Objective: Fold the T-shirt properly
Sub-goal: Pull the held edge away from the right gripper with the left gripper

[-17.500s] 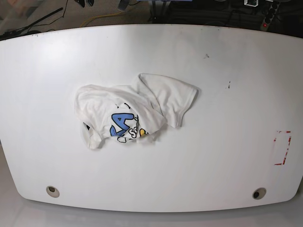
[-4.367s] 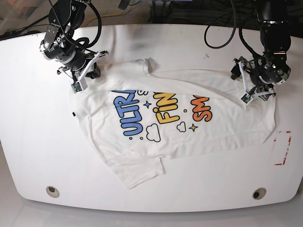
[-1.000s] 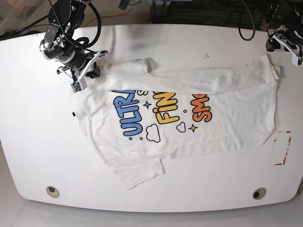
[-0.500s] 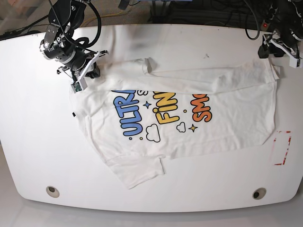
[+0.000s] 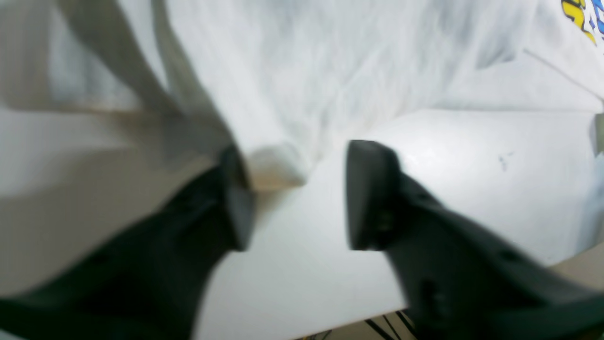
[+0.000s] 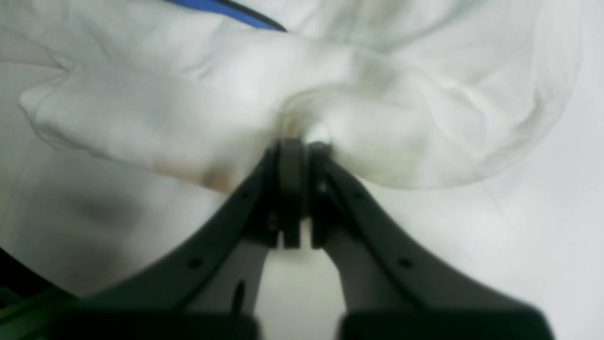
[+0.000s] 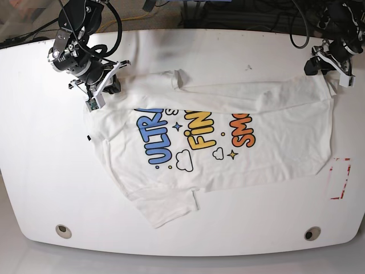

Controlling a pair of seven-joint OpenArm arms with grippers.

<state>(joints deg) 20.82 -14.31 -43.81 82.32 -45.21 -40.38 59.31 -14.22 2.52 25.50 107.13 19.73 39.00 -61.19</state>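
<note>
The white T-shirt (image 7: 228, 142) lies spread on the white table (image 7: 45, 171), print up, with blue, yellow and orange letters. My right gripper (image 7: 93, 91) is at its far left corner, shut on a bunch of white cloth (image 6: 330, 108); the jaws are pressed together (image 6: 295, 151). My left gripper (image 7: 325, 68) is at the shirt's far right corner. In the left wrist view it is open (image 5: 302, 198), well above the table, and a rolled bit of the shirt's edge (image 5: 276, 170) lies against one fingertip (image 5: 236, 208).
A red-marked rectangle (image 7: 340, 178) is on the table at the right. Two round holes (image 7: 64, 230) (image 7: 312, 233) sit near the front edge. Cables run beyond the far edge. The table's edge (image 5: 330, 321) lies close behind my left gripper.
My left arm has moved left and down towards the shirt's far right corner, which has drawn in slightly. My right arm and its hold have not moved.
</note>
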